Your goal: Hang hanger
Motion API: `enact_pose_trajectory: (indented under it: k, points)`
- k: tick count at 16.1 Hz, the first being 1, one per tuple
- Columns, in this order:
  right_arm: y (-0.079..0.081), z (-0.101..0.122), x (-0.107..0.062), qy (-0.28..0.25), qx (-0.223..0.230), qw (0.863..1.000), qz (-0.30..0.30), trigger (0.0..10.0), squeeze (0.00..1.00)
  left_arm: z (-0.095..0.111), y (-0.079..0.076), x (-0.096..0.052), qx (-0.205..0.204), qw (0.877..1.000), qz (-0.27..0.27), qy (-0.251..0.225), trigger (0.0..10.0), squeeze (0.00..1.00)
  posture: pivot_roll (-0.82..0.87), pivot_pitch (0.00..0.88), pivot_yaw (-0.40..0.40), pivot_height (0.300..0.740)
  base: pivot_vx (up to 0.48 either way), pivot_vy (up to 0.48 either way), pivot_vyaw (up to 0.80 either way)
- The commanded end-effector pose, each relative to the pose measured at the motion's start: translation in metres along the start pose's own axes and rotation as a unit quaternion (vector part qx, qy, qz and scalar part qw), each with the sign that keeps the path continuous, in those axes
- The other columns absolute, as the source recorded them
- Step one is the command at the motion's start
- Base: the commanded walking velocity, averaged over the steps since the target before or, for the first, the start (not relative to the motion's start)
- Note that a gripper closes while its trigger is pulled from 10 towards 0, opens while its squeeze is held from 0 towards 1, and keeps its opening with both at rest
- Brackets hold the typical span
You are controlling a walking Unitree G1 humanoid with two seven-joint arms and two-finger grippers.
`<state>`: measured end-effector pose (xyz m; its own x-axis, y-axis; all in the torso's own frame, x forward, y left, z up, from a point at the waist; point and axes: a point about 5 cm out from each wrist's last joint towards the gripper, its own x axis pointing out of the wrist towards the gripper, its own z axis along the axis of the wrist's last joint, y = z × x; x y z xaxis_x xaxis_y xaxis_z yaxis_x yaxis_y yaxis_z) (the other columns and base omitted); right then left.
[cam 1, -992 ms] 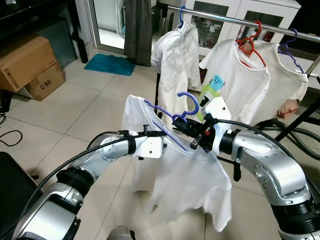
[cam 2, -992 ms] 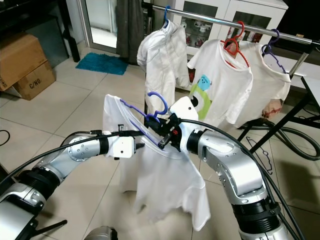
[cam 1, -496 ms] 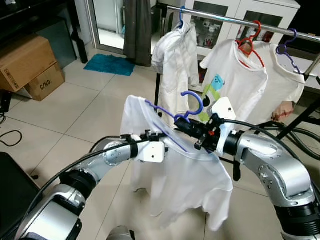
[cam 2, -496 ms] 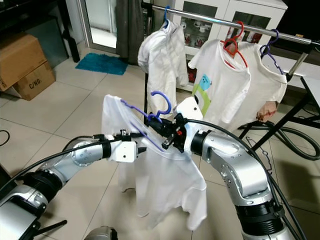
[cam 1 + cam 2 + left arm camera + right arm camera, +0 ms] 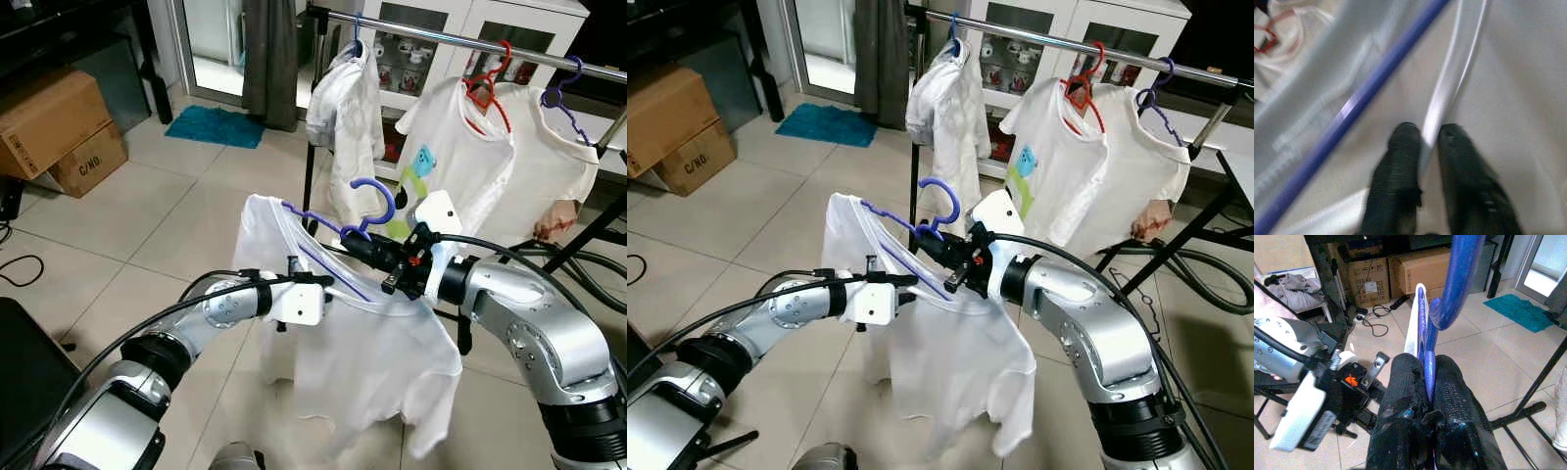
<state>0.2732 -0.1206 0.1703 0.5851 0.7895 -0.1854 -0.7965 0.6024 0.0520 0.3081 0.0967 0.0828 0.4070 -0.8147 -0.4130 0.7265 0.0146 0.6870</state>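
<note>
Home: clothes rail (image 5: 460, 37), tiled floor (image 5: 127, 211)

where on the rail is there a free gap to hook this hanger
The widest bare stretch of the clothes rail lies between the white jacket and the red hanger. Further along, the red and purple hanger shirts crowd together. The right hand pinches the blue hanger; the left hand grips its t-shirt.
</note>
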Motion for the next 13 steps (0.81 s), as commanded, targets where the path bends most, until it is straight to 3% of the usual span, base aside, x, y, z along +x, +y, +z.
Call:
enact_pose_trajectory:
  k: [1, 6, 11, 13]
  points:
    - [-0.005, 0.013, -0.004, -0.026, -0.018, 0.999, -0.01, 0.0, 0.0, 0.009, 0.004, 0.003, 0.008, 1.0, 0.002, -0.025, 0.0, 0.0, 0.0, 0.0, -0.05, 0.74, 0.0, 0.0, 0.0]
    - [-0.011, 0.013, -0.002, -0.018, -0.014, 0.999, -0.037, 0.0, 0.0, 0.019, 0.005, 0.0, -0.005, 0.997, 0.016, -0.075, 0.0, 0.0, 0.0, 0.0, -0.048, 0.74, 0.0, 0.0, 0.0]
    - [-0.012, 0.008, -0.001, -0.008, -0.007, 0.999, -0.045, 0.0, 0.0, 0.02, 0.018, -0.014, -0.01, 0.995, 0.043, -0.088, 0.0, 0.0, 0.0, 0.0, -0.049, 0.74, 0.0, 0.0, 0.0]
    - [-0.006, 0.012, 0.007, -0.024, 0.019, 0.999, -0.037, 0.0, 0.0, 0.031, 0.027, -0.013, -0.014, 0.991, 0.056, -0.117, 0.0, 0.0, 0.0, 0.0, -0.047, 0.74, 0.0, 0.0, 0.0]
